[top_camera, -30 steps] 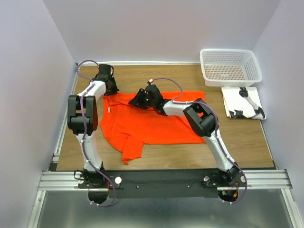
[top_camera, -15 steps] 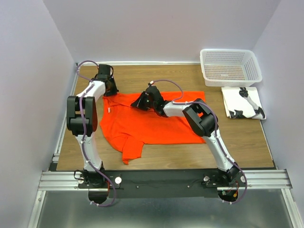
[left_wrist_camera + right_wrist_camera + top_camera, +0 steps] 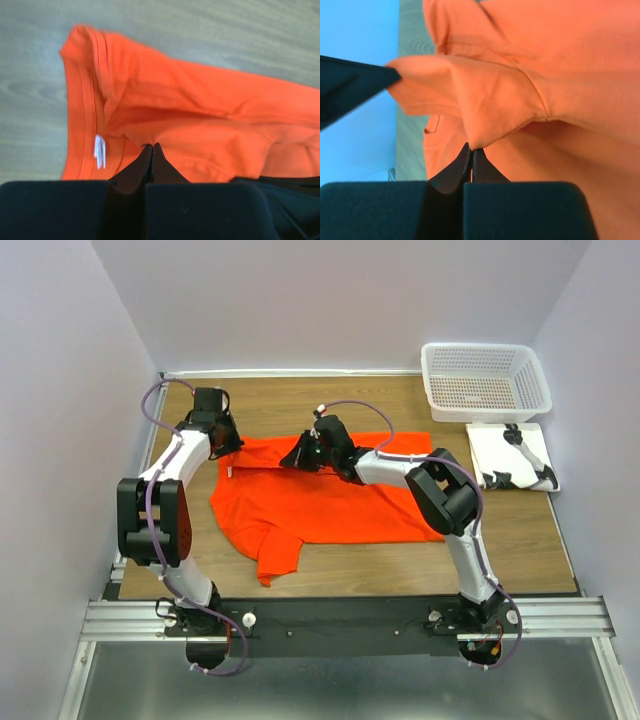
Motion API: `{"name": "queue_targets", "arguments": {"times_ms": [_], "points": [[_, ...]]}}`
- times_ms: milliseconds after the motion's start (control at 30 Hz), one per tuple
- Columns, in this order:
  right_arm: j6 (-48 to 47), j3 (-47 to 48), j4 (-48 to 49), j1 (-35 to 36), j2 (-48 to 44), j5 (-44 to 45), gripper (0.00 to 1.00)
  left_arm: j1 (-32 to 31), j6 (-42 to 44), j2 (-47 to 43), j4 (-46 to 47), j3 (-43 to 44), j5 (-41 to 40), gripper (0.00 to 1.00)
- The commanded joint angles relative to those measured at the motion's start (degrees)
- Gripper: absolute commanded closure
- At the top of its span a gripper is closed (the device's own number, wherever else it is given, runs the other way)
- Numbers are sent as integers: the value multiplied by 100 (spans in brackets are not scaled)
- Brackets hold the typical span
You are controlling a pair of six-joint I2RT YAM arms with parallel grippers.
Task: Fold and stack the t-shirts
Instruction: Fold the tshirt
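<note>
wrist views, unlike overhead, show left pincer [image 3: 152,146], right pincer [image 3: 471,149] pinching t-shirt [image 3: 210,115].

I see a plain orange-red t-shirt [image 3: 330,510] with no print, and a small white label [image 3: 99,151] by its collar. The table [image 3: 400,405] is brown wood-grain. The mesh-patterned basket [image 3: 488,414] and the flat board [image 3: 485,445] are both white.

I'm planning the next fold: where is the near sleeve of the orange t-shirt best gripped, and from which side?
Probably pinch the sleeve at its cuff edge, coming from the near side: it lies flat and points that way, with its free end clear of the t-shirt body.
</note>
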Motion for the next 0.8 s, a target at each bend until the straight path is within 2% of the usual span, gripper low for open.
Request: {"name": "queue_targets", "arguments": {"times_ms": [0,300,767], "points": [[-430,-139,-539,-7,-224,-408,100,2,-214,-393,-40,-490,365,100],[-1019,-359,-1093,-95,-435,-830,100,-24,-426,-991,56,-1518,611,100],[-1440,-350,-1541,-341,-523,-1173,99,-200,-628,-1079,241,-1923,541,100]]}}
